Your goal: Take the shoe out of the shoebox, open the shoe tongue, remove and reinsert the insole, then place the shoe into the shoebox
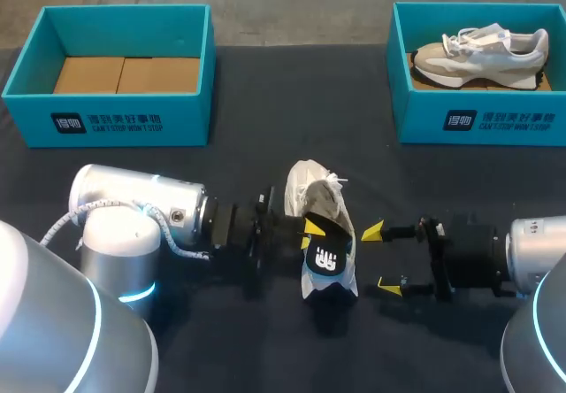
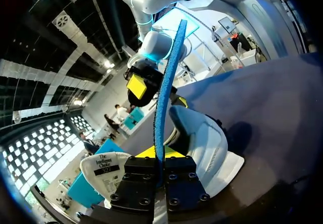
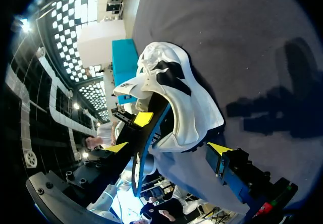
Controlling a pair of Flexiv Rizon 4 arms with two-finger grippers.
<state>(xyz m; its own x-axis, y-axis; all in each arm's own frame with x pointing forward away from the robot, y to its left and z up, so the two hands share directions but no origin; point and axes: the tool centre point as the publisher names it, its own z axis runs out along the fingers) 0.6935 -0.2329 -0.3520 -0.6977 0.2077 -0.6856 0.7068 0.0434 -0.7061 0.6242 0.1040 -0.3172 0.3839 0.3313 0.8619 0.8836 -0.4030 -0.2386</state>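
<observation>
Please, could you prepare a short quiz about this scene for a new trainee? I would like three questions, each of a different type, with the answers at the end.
1. True or false: the right gripper is shut on the white shoe.
2. Multiple choice: what does the left gripper hold? A) a shoelace B) the insole C) a box lid
3. Fill in: the beige and white sneaker lies in the teal shoebox at the head view's ___ side.

Key
1. False: its fingers stand open.
2. B: the insole is clamped between its fingers, its front end in the shoe's opening.
3. right
</observation>
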